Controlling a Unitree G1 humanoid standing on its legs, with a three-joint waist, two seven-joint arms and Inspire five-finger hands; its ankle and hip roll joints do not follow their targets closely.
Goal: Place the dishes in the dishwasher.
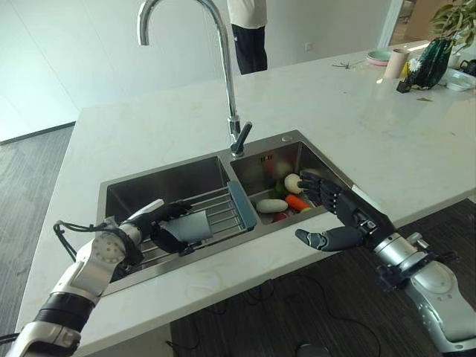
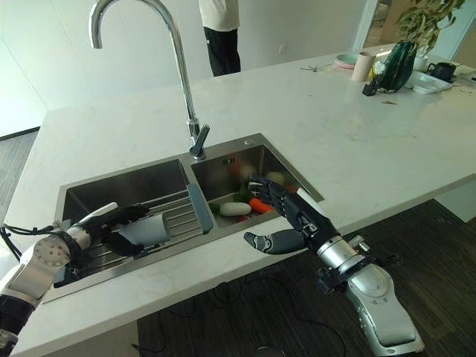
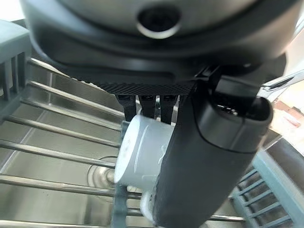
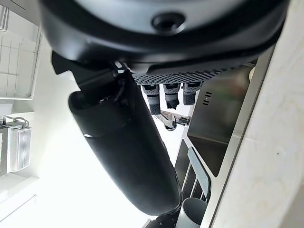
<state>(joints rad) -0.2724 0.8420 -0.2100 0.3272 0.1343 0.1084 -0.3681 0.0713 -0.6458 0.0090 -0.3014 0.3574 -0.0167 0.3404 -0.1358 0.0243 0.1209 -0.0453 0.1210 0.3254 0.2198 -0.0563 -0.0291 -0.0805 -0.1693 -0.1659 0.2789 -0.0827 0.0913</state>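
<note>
Cup [image 1: 192, 226] sideways between left hand's open fingers over sink rack [image 1: 223, 209], probably for lifting out toward dishwasher. Right hand [image 1: 338, 216] spread loose above veggies [image 1: 285, 201], empty.

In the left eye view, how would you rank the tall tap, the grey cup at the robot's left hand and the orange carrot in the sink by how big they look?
1. Tap, by far the largest.
2. Grey cup, between the left hand's open fingers over the rack.
3. Carrot, smallest, though partly hidden by the right hand.
</note>
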